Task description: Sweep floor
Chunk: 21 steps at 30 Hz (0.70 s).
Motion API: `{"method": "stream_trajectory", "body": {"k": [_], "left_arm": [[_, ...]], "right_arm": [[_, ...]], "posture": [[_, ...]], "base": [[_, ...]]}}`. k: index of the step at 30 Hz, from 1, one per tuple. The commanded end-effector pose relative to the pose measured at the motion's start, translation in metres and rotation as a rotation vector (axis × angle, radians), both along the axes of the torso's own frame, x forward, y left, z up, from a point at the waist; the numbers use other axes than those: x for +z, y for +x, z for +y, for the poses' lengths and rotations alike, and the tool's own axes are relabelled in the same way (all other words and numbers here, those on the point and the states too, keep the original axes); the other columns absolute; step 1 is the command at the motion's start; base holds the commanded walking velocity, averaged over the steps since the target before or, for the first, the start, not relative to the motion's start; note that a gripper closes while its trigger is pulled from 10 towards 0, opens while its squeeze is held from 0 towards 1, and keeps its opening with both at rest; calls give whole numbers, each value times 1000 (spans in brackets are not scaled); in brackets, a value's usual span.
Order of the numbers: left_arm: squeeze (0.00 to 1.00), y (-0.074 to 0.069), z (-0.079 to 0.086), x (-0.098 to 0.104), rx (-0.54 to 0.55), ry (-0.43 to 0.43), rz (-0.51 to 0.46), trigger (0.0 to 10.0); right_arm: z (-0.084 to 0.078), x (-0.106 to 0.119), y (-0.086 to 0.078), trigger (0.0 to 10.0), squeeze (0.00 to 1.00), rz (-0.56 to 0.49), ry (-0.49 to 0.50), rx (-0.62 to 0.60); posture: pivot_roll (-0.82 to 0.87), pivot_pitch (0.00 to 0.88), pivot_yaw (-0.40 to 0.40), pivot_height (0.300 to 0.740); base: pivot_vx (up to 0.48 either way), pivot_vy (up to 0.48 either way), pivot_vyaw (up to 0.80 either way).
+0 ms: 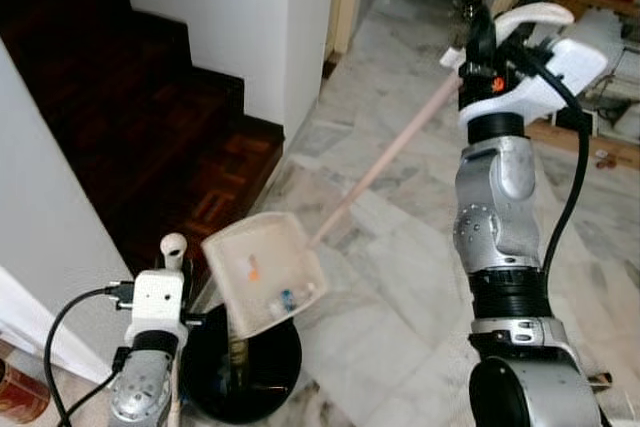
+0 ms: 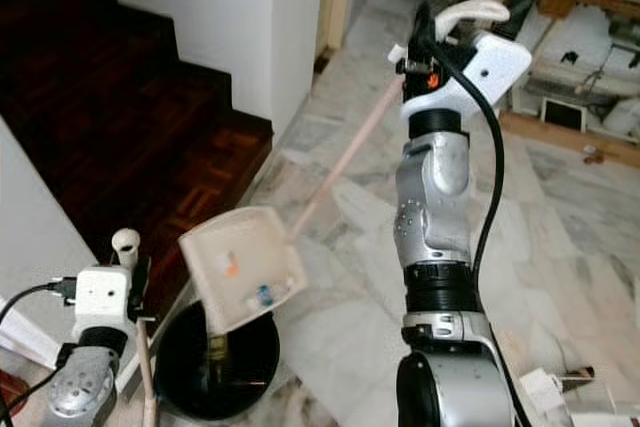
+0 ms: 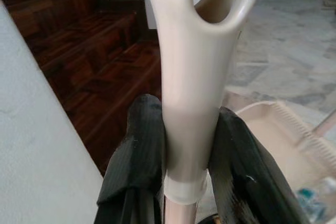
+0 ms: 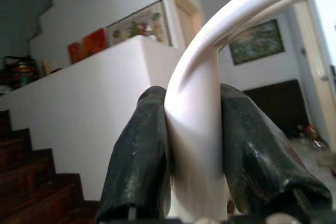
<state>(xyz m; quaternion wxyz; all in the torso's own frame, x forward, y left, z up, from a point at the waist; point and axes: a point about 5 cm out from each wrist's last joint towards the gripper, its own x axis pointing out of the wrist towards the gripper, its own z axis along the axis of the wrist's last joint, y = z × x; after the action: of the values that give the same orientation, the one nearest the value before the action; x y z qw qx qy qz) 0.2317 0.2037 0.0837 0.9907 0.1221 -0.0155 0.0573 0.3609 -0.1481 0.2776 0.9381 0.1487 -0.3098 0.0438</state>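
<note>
Dustpan (image 1: 265, 269) tipped over black bin (image 1: 262, 375), R hand (image 4: 191, 145) gripping handle.

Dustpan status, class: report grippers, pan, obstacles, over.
Left gripper shut on broom handle. Right gripper shut on dustpan handle. Dustpan tilted over black bin, debris inside. Staircase close left.

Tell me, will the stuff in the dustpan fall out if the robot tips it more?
Probably yes. The dustpan already hangs tilted over the black bin, and the small bits sit near its low edge. Its plastic looks smooth, so they would likely slide. The right gripper holds its long handle, so it may wobble.
</note>
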Motion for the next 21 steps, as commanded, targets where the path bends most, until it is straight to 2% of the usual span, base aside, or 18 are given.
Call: {"method": "stream_trajectory", "body": {"k": [1,6,10,17,21], "left_arm": [[0,0,-3,8,-15,-3,-49,10000],[0,1,-2,8,-16,-2,-49,10000],[0,1,-2,8,-17,-2,-49,10000],[0,1,-3,8,-21,-4,-50,10000],[0,0,-3,8,-22,-4,-51,10000]], "right_arm": [[5,23,-7,10000,0,-103,34,24],[8,25,-8,10000,0,-114,40,47],[17,33,-14,10000,0,-167,37,108],[34,48,-26,10000,0,-269,-50,193],[55,56,-42,10000,0,-360,-142,312]], "posture": [[101,5,-69,740],[101,7,-69,740],[100,8,-68,740],[98,11,-68,740],[96,11,-69,740]], "base": [[0,0,0],[0,0,0],[0,0,0],[0,0,0],[0,0,0]]}}
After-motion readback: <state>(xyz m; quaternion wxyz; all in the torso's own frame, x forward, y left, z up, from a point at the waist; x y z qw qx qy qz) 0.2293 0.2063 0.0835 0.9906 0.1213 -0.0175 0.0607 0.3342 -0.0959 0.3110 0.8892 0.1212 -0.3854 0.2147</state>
